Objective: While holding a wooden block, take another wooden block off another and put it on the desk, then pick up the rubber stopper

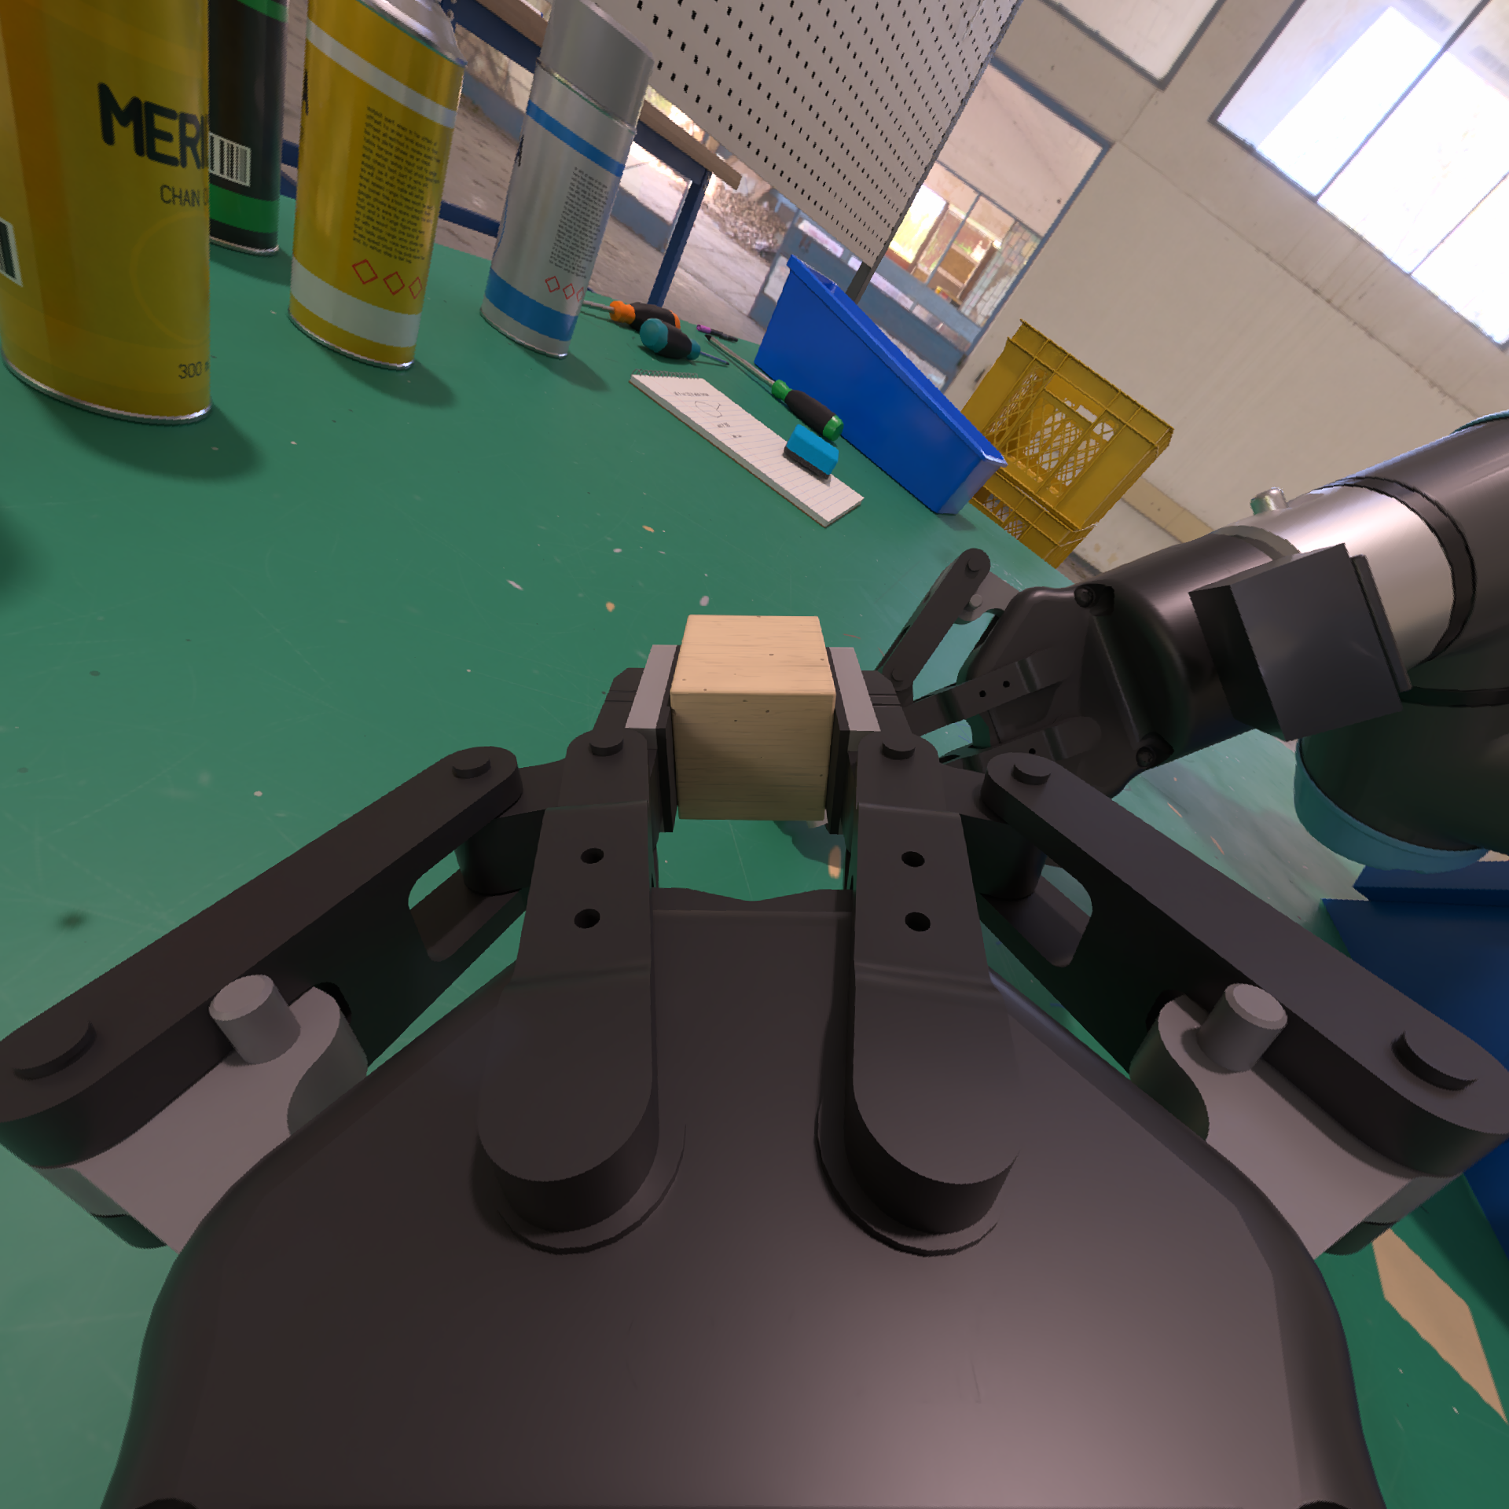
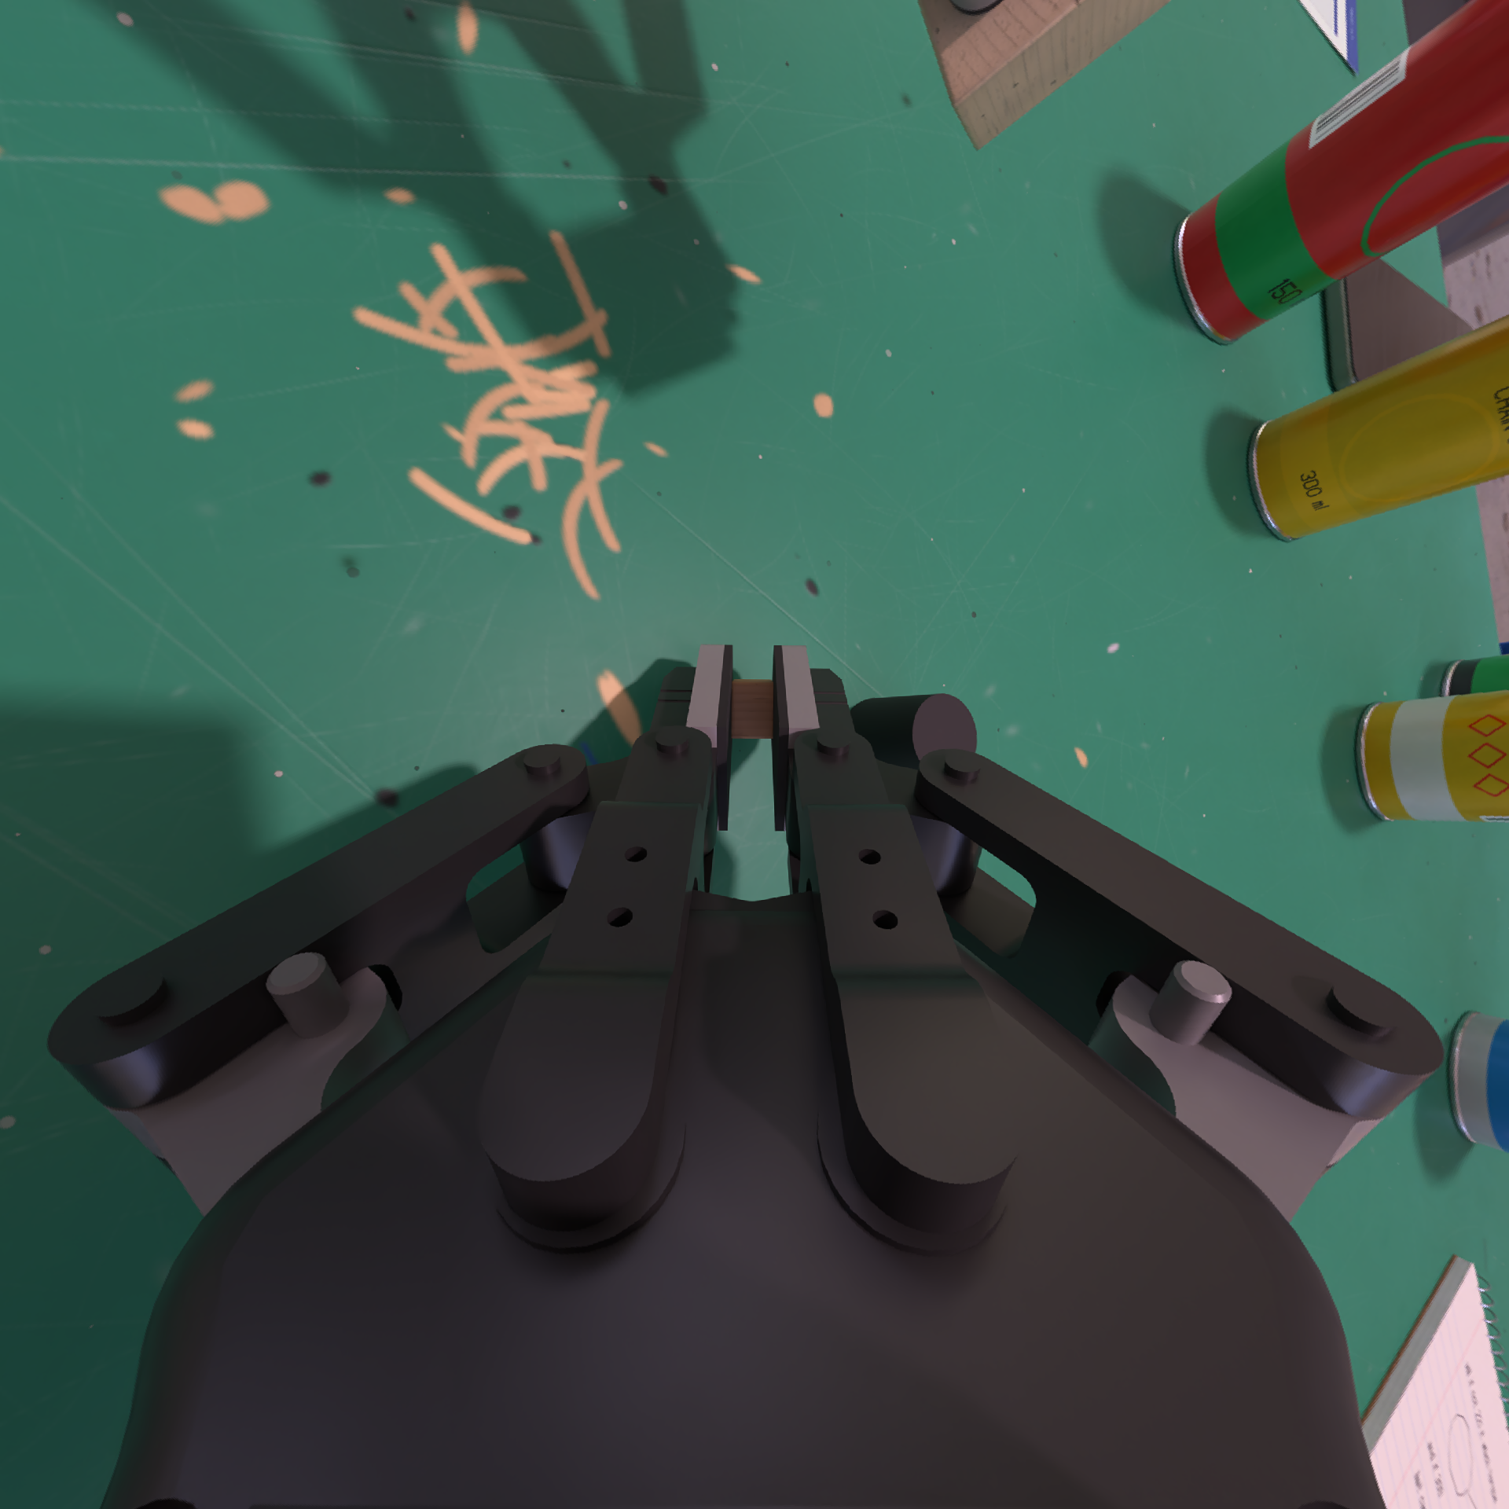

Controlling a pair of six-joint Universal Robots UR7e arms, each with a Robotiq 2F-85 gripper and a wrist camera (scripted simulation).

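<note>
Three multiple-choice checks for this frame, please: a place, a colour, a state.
1. The small blue block lies: A on the notepad; B in a bin; C atop a can.
2. The crate is: A red; B yellow; C white.
3. The left gripper is: A open; B shut on a can; C shut on the wooden block.
Key: A, it rests on the pad's end; B, its lattice walls are yellow; C, both jaws press the block's sides.

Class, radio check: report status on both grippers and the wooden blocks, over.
Left gripper shut on wooden block, above the desk. Right gripper nearly shut on a small brownish piece, identity unclear. Spray cans off to the side, not blocking.
</note>
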